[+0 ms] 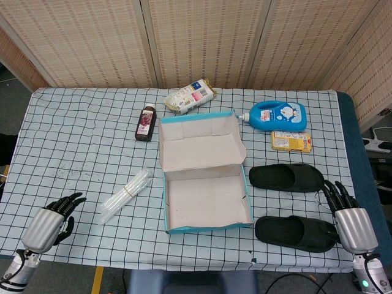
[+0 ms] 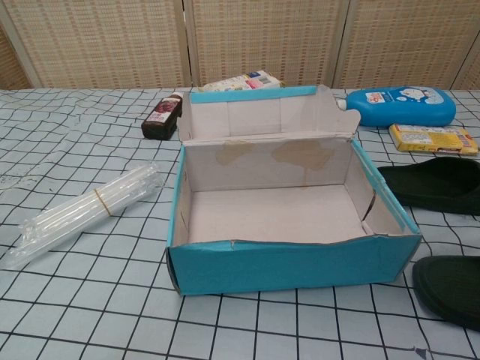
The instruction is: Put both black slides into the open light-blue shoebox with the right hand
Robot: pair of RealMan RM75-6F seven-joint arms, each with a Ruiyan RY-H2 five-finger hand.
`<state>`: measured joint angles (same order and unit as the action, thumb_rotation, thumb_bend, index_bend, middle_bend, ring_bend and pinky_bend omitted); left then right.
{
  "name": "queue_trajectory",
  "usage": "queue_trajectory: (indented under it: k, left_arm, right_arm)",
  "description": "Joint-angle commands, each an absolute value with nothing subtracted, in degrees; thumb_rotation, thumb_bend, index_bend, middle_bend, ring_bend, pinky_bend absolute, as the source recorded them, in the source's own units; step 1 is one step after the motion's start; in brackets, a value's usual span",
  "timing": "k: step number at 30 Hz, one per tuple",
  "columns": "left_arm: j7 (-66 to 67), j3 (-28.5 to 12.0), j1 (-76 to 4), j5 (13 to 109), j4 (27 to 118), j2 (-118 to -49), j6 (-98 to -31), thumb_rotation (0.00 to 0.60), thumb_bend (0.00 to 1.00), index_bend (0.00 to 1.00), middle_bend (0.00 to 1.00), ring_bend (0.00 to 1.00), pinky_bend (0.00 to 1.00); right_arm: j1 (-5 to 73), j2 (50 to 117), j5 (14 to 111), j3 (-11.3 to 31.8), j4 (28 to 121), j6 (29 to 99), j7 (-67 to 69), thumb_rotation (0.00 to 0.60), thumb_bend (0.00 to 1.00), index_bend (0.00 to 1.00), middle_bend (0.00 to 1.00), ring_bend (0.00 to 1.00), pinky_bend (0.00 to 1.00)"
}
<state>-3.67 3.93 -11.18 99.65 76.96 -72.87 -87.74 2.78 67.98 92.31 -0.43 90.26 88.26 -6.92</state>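
Two black slides lie on the checked cloth right of the open light-blue shoebox (image 1: 205,229) (image 2: 292,266). The far slide (image 1: 286,177) (image 2: 435,184) lies level with the box's hinge; the near slide (image 1: 295,232) (image 2: 452,289) lies by its front right corner. The box is empty, its lid folded back. My right hand (image 1: 348,214) hovers at the table's right front, fingers spread, fingertips close to the near slide's right end, holding nothing. My left hand (image 1: 54,220) hovers at the left front corner, fingers loosely apart and empty. Neither hand shows in the chest view.
A clear plastic bundle (image 1: 126,195) (image 2: 82,214) lies left of the box. Behind the box are a dark bottle (image 1: 146,124) (image 2: 162,117), a snack packet (image 1: 191,96), a blue lotion bottle (image 1: 277,115) (image 2: 401,106) and a yellow packet (image 1: 291,141) (image 2: 433,138).
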Motion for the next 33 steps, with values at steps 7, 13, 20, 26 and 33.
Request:
queue_trajectory:
  k: [7,13,20,26,33]
  left_arm:
    - [-3.6,4.1,-11.2,99.7,77.4,-72.7,-87.5,0.600,0.71,0.18,0.14,0.23,0.45]
    - [-3.8,4.0,-11.5,98.8,76.9,-72.8,-86.1,0.600,0.71,0.18,0.14,0.23,0.45]
    - [-3.3,4.3,-11.4,98.6,78.0,-72.1,-85.7,0.600,0.71,0.19,0.14,0.23,0.45]
    - [-3.3,4.2,-11.6,98.1,78.1,-72.1,-84.7,0.600,0.71,0.19,0.14,0.23,0.45]
    - [-3.7,4.1,-11.5,98.2,78.4,-71.9,-85.1,0.600,0.71,0.19,0.14,0.23,0.45]
  right_arm:
    - [2.7,67.1,93.0,-0.9,91.1,87.9,-5.6,0.600,0.13,0.03,0.04,0.00,0.29]
    - [3.0,64.9,93.0,-2.0,92.8,85.6,-4.2,0.600,0.12,0.08,0.03,0.00,0.29]
    - [4.6,59.9,89.9,-4.5,97.4,77.4,-7.8,0.600,0.02,0.01,0.03,0.00,0.22]
    - [8.0,56.1,83.0,-5.8,103.0,66.2,-15.9,0.600,0.00,0.00,0.03,0.00,0.18]
    - [9.5,56.8,80.6,-5.8,102.8,62.7,-17.6,0.600,0.00,0.00,0.03,0.00,0.17]
